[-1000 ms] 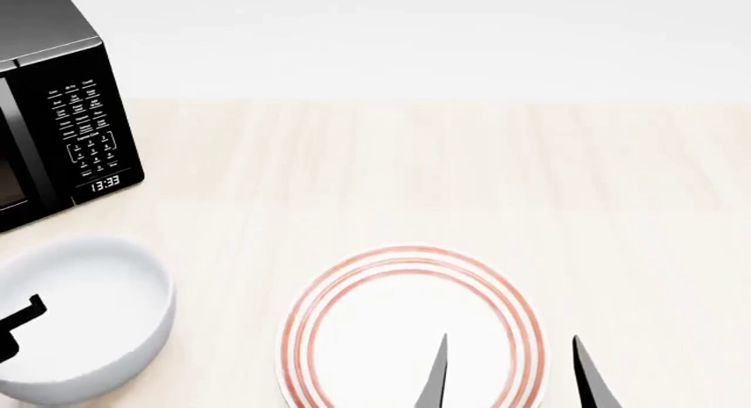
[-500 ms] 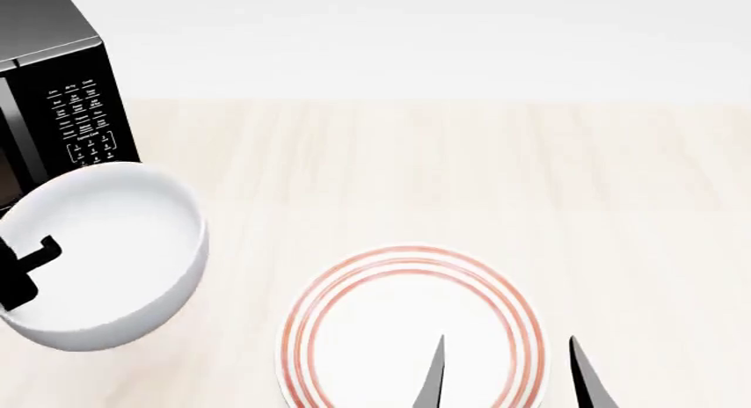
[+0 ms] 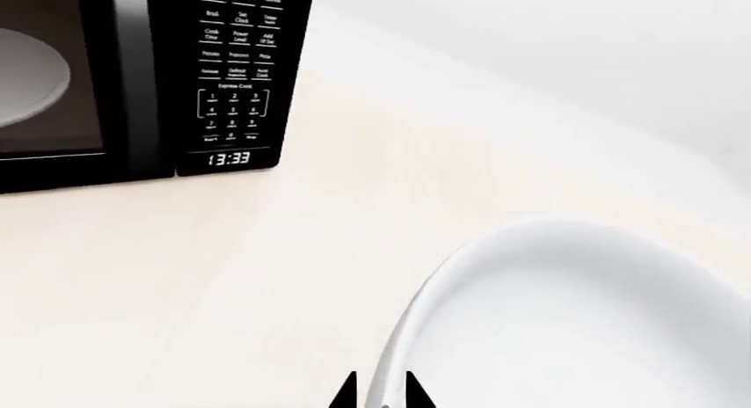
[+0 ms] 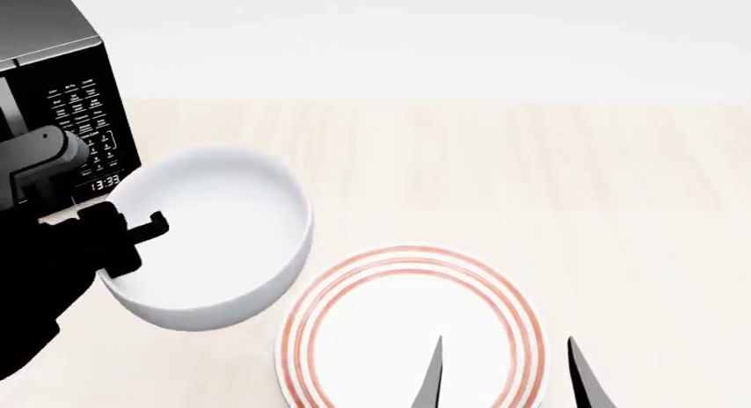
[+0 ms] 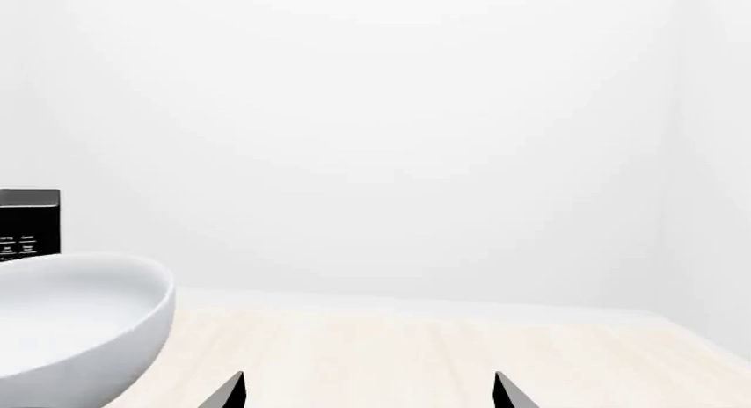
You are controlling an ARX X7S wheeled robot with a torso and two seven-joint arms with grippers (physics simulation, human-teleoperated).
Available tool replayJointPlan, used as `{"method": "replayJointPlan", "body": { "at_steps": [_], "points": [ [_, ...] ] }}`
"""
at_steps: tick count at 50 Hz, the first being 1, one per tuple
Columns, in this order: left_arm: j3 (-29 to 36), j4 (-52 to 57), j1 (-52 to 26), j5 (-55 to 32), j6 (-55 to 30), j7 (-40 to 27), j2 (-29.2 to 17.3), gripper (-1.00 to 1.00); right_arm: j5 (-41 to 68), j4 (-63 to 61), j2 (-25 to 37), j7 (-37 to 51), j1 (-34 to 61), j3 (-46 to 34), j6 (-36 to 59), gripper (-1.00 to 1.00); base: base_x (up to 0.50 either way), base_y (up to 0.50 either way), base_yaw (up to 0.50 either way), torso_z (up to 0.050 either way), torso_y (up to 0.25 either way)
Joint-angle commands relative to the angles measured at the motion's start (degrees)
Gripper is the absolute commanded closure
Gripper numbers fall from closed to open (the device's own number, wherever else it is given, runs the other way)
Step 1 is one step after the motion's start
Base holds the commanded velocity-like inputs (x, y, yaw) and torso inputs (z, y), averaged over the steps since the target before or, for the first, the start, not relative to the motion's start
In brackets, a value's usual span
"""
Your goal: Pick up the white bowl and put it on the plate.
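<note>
The white bowl [image 4: 217, 236] hangs tilted above the counter, left of the plate [image 4: 411, 329], which lies flat with red rings round its rim. My left gripper [image 4: 127, 234] is shut on the bowl's near-left rim. In the left wrist view the bowl [image 3: 586, 320] has its rim pinched between the two dark fingertips of that gripper [image 3: 382, 395]. My right gripper [image 4: 502, 373] stands open over the plate's near-right part, nothing between its fingers. The right wrist view shows the bowl [image 5: 70, 329] off to one side and the right gripper [image 5: 368, 389] open.
A black microwave [image 4: 59, 109] stands at the back left of the light wooden counter [image 4: 528, 179], close behind my left arm; its keypad and clock also show in the left wrist view. A white wall runs behind the counter.
My left gripper has lifted the bowl off the counter and carried it up and to the right, toward the plate. The right gripper has stayed put.
</note>
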Motion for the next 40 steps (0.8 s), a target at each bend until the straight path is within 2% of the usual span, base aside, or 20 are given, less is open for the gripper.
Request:
{"method": "replayJointPlan", "body": {
  "at_steps": [1, 16, 40],
  "points": [
    [4.04, -3.75, -3.18, -0.69, 1.81, 0.83, 3.07, 1.00, -0.07, -0.32, 0.23, 0.26, -0.12, -0.30, 0.04, -1.00, 0.00, 0.00, 0.00, 0.000, 0.000],
    [10.18, -8.86, -3.82, -1.32, 5.55, 1.92, 5.97, 1.00, 0.39, -0.26, 0.56, 0.47, -0.16, -0.11, -0.33, -1.00, 0.00, 0.00, 0.00, 0.000, 0.001],
    [25.80, -21.45, -7.37, -12.00, 17.83, -0.43, 6.59, 1.00, 1.13, 1.59, 0.68, 0.39, 0.43, -0.37, -1.09, -1.00, 0.00, 0.00, 0.00, 0.000, 0.000]
  ]
}}
